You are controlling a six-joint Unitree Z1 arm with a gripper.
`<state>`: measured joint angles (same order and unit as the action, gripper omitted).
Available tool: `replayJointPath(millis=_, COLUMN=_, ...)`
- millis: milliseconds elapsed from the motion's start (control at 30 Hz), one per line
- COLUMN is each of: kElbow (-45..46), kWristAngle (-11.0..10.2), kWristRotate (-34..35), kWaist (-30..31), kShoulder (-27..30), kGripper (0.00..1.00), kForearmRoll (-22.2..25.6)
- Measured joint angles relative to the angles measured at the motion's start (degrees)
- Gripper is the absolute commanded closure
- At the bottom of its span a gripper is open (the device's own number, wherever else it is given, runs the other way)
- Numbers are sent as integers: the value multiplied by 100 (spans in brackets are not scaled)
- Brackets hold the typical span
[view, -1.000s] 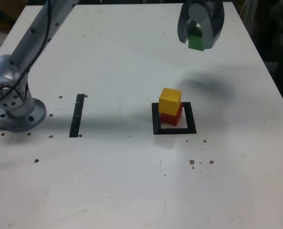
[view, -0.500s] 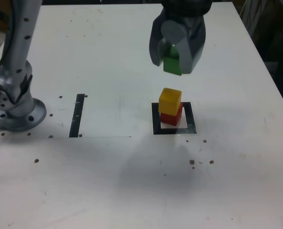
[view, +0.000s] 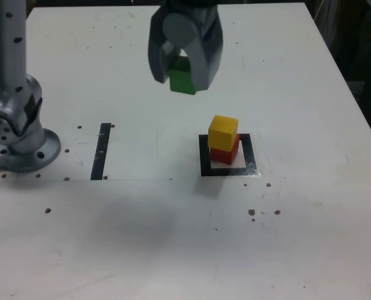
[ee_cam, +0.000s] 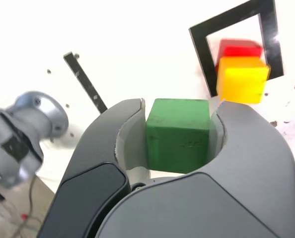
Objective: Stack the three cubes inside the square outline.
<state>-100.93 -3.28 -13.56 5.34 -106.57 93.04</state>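
The gripper [view: 184, 74] holds the green cube [view: 183, 80] clamped in the air, toward the table's far edge from the yellow cube [view: 223, 131] on the red cube [view: 225, 153] in the square outline [view: 204, 157], so the last placement seems next, needing alignment over yellow, seemingly not yet reached.

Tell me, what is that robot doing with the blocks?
The gripper is carrying the green cube in the air, squeezed between its jaws. The yellow cube already sits on the red cube, a bit crooked, inside the square outline on the table. In the exterior view the green cube hangs up and to the left of that little tower, not over it yet. It looks like it goes on top next.
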Motion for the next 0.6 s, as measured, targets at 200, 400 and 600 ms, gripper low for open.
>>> replayJointPath(millis=200, kElbow=-32, kWristAngle=132, kWristRotate=299, kWaist=143, kShoulder=13, kGripper=85, kForearmRoll=-1)
replayJointPath(millis=400, kElbow=-569, kWristAngle=105, kWristRotate=528, kWaist=434, kShoulder=-315, kGripper=85, kForearmRoll=-8)
replayJointPath(millis=600, kElbow=-953, kWristAngle=27, kWristRotate=700, kWaist=641, kShoulder=-776, kGripper=85, kForearmRoll=-10)
